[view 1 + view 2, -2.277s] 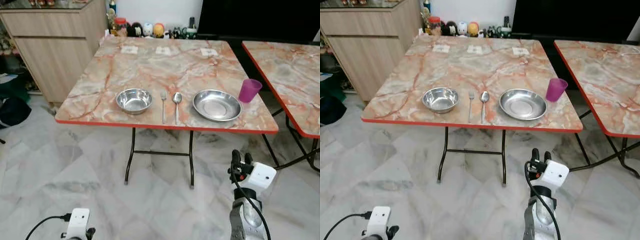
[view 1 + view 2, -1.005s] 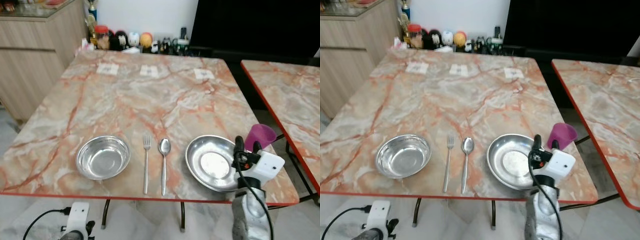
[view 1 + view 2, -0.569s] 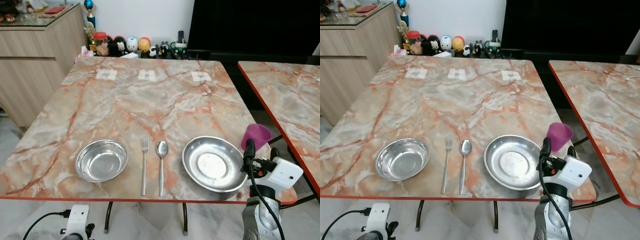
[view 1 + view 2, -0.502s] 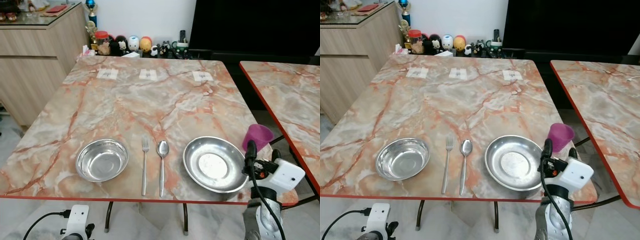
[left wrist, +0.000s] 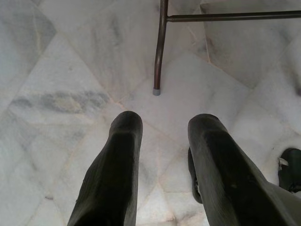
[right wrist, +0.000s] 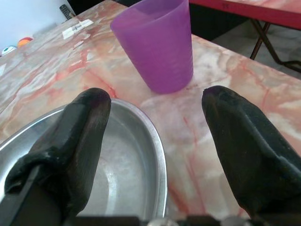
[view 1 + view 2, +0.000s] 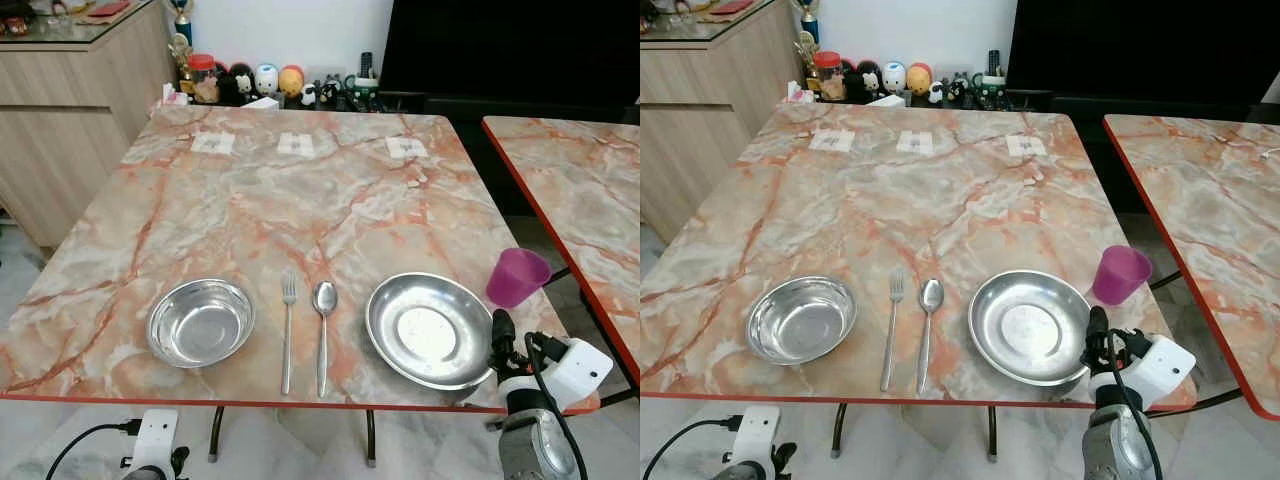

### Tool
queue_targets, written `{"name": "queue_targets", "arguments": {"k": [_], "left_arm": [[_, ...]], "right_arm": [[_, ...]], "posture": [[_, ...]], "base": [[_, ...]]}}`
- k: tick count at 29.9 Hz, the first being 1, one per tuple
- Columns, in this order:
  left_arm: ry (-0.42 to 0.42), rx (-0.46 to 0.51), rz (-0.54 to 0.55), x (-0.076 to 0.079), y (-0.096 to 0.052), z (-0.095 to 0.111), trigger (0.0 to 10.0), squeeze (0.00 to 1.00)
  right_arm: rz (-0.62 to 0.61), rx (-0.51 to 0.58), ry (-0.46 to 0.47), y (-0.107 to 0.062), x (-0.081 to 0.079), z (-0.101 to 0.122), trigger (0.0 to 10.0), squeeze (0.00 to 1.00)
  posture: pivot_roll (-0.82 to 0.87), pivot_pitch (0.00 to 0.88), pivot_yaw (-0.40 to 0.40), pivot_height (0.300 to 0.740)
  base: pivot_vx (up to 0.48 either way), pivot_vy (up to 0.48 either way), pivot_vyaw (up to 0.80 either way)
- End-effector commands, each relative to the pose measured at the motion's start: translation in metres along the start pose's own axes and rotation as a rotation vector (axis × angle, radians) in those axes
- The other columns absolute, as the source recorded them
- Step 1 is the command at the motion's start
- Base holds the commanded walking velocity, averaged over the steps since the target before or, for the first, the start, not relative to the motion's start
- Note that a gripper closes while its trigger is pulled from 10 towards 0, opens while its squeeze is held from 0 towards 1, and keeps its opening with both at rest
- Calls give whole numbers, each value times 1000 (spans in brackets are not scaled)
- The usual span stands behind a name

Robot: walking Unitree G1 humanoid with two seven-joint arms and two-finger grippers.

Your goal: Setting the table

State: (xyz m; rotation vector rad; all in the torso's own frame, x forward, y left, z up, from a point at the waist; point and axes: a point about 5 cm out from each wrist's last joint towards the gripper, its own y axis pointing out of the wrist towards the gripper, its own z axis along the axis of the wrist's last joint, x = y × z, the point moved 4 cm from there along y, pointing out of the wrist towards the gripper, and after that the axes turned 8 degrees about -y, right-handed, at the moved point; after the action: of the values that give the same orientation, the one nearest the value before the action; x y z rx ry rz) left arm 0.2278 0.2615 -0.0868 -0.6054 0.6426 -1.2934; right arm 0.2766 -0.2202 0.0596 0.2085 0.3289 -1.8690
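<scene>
The right end effector point(image 6: 155, 141) had dropped to the near right edge of the marble surface point(image 7: 300, 200), fingers spread wide and empty, astride the rim of the steel plate, with the purple cup point(image 6: 157, 42) standing upright just beyond; a grasp looked imminent.

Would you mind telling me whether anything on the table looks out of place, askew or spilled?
Nothing stands out. The bowl, fork, spoon and plate sit in a tidy row along the table's near edge, and the purple cup stands upright beside the plate. No spill or damage shows.
</scene>
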Motion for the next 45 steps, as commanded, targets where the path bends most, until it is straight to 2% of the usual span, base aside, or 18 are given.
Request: {"name": "queue_targets", "arguments": {"k": [1,4,8,18,25,35,36,37,45], "left_arm": [[12,-14,-1,-2,-1,-4,10000,0],[13,-13,0,-2,-1,-3,10000,0],[15,-11,0,-3,-1,-3,10000,0],[17,-3,-2,-2,0,0,10000,0],[16,-2,-1,-1,0,0,10000,0],[16,-3,-1,-1,0,0,10000,0],[16,-4,-1,-2,0,0,10000,0],[17,-5,-1,-1,0,-1,10000,0],[25,-8,-6,-1,0,-2,10000,0]], "right_arm": [[-33,-45,32,1,10,-8,10000,0],[-48,-74,75,0,14,-13,10000,0],[-24,-105,109,1,11,-19,10000,0],[62,-160,117,8,-5,-28,10000,0],[65,-180,94,8,-7,-32,10000,0],[124,-232,81,10,-19,-41,9922,0],[129,-234,82,10,-20,-41,2157,0],[135,-231,71,10,-23,-41,0,0],[156,-247,62,10,-28,-45,0,0]], "posture": [[123,35,-59,740],[123,35,-57,740],[123,34,-57,740],[131,32,-56,740],[130,34,-56,740],[134,35,-58,740],[134,35,-58,740],[134,35,-58,740],[140,35,-58,740]], "base": [[0,0,0],[0,0,0],[0,0,0],[0,0,0],[0,0,0],[0,0,0],[0,0,0],[0,0,0],[0,0,0]]}}
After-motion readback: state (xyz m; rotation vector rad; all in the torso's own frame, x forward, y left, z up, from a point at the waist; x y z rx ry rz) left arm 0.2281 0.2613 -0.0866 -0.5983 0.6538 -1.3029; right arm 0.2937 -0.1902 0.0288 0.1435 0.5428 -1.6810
